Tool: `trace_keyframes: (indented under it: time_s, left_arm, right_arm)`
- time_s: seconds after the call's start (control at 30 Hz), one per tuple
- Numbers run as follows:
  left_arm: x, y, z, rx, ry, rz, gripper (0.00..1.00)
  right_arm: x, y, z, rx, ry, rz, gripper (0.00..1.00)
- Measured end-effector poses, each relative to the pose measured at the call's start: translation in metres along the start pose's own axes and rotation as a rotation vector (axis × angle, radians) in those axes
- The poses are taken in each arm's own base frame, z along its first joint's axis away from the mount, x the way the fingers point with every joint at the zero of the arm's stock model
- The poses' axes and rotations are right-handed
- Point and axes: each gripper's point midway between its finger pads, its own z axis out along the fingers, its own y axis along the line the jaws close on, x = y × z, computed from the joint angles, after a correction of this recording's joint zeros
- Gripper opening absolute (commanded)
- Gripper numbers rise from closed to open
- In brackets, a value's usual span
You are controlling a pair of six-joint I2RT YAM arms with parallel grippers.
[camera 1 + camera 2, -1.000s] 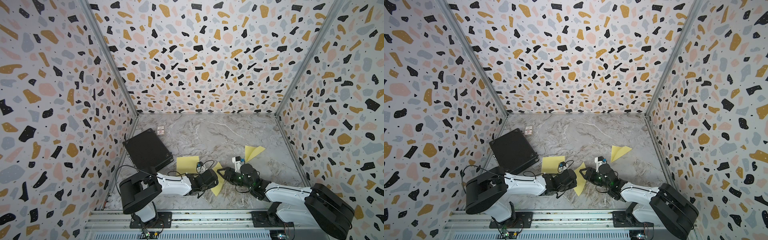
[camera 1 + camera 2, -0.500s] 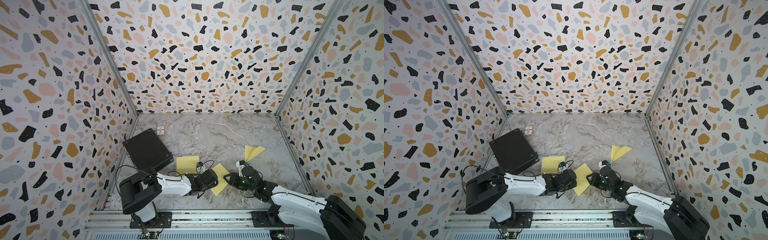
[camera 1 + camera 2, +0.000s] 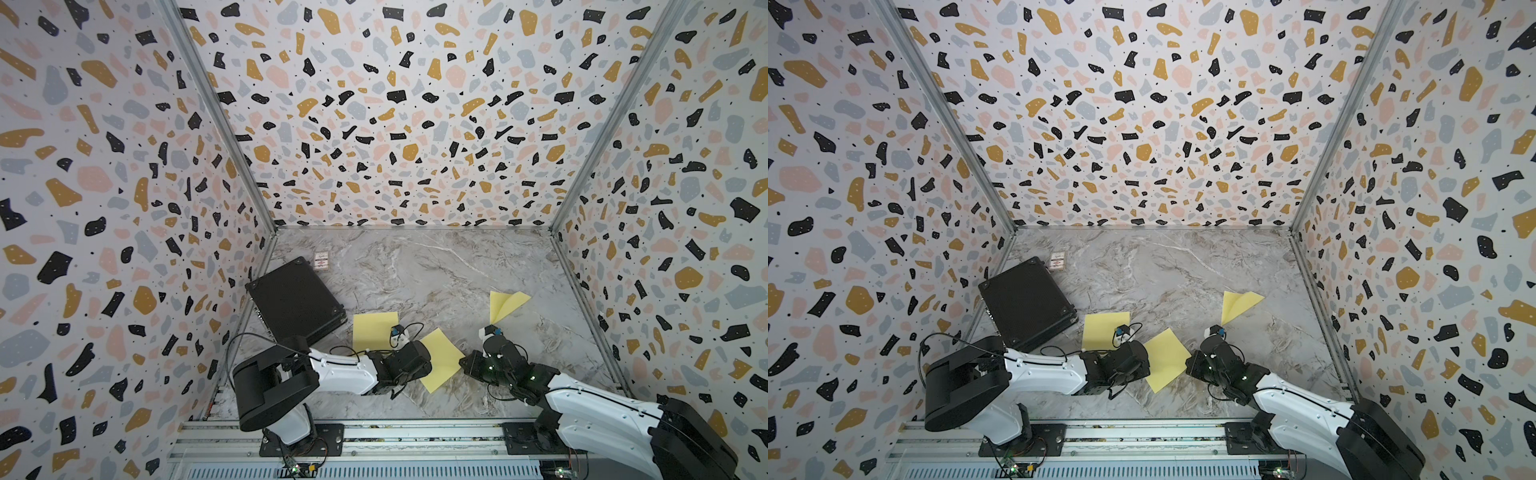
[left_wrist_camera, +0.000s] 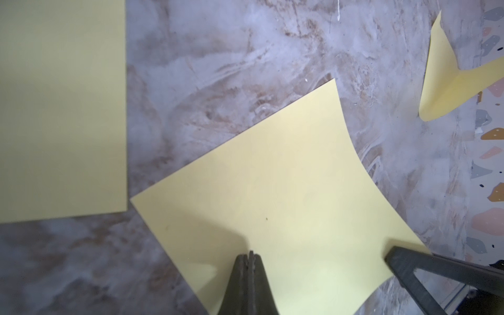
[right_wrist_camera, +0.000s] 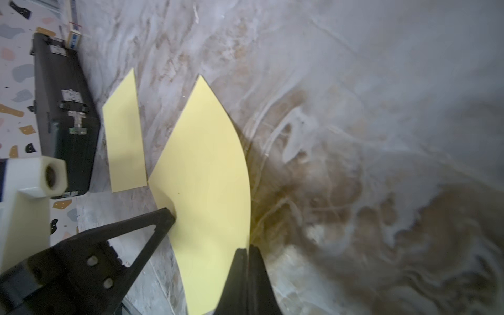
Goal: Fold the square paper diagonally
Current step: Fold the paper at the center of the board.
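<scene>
Two robot arms meet over a yellow square paper [image 3: 441, 360] low in the centre of the frame in both top views, lying on a marbled grey table [image 3: 436, 274] with its corners pointing roughly toward and away from the camera, so it sits as a diamond with its long diagonal running from lower left to upper right. The left gripper [image 4: 251, 255], seen in the left wrist view, has its two fingers pressed together and rests tip-down on the sheet near its lower left edge. The right gripper [image 5: 247, 249], in the right wrist view, is likewise closed, its tip at the sheet's right-hand edge, which curls up off the table there; whether the edge is pinched between the fingers cannot be told. Just above and left of the sheet lies a second yellow sheet [image 3: 374, 330], flat and square to the frame, close to but not touching the first. Further right and higher, a folded yellow sheet [image 3: 505, 305] rests well apart, one flap lifted. At centre left stands a black case [image 3: 295, 303] against the wall, small pale patches on its side too small to make out. Beyond it a small card [image 3: 321, 262] bears red-and-white printing that cannot be read.
</scene>
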Motion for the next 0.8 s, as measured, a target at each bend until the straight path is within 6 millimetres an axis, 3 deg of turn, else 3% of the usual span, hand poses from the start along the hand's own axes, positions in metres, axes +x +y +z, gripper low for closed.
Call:
trace_keyframes:
  time_s: [0.07, 0.2, 0.4, 0.47, 0.63, 0.8]
  left_arm:
    - [0.002, 0.000, -0.002, 0.017, 0.009, 0.013, 0.00]
    - [0.011, 0.002, -0.011, 0.038, 0.056, 0.076, 0.17]
    - [0.010, -0.014, -0.036, 0.133, 0.069, 0.122, 0.20]
    - [0.009, -0.018, -0.045, 0.171, 0.066, 0.130, 0.19]
    - [0.020, -0.019, -0.049, 0.224, 0.114, 0.163, 0.02]
    - [0.035, -0.014, -0.045, 0.240, 0.179, 0.203, 0.00]
  right_arm:
    - [0.002, -0.002, 0.000, 0.027, 0.017, -0.018, 0.00]
    - [-0.001, 0.002, -0.008, 0.075, 0.041, -0.080, 0.00]
    - [-0.001, 0.006, -0.024, 0.143, 0.111, -0.198, 0.00]
    - [0.003, 0.003, -0.029, 0.164, 0.139, -0.223, 0.00]
    - [0.012, -0.010, -0.040, 0.204, 0.177, -0.253, 0.00]
    - [0.014, -0.016, -0.046, 0.225, 0.185, -0.259, 0.00]
